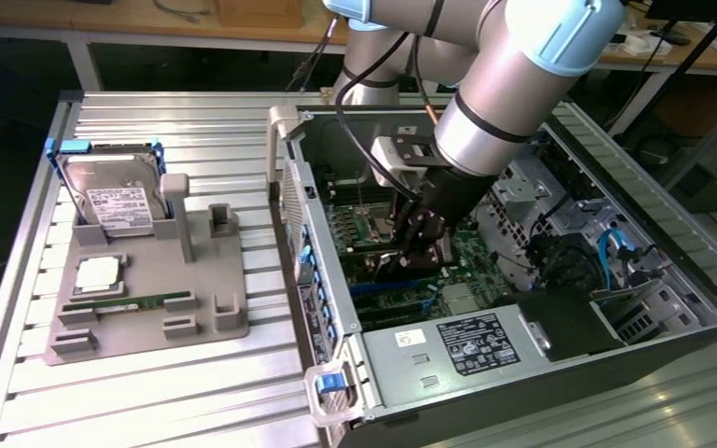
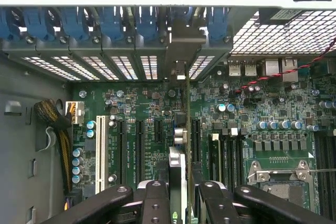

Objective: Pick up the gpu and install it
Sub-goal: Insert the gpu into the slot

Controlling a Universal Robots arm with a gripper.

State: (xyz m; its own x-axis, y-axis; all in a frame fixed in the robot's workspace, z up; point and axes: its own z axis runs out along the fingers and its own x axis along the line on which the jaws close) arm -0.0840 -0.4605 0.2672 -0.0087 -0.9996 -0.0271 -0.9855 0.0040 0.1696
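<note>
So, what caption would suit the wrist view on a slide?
Pincer grips the gpu, edge-on over the green motherboard, its bracket by the rear slot covers.

My pincer [image 2: 181,195] is black, the gpu [image 2: 178,170] black too, the motherboard [image 2: 142,106] green, the slot clips [image 2: 110,22] blue, the case [image 2: 26,140] grey.

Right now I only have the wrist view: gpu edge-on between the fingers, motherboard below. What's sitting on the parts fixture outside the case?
Observer: The grey fixture, on the exterior view's left, holds a hard drive at its far end.
Operator: Anything else on it?
Observer: A CPU and a RAM stick lie flat, nearer the camera.
Operator: Where's the gripper within the case?
Observer: The gripper, holding the gpu, is down inside the open case over the middle of the board; the power supply sits at the near end.
</note>
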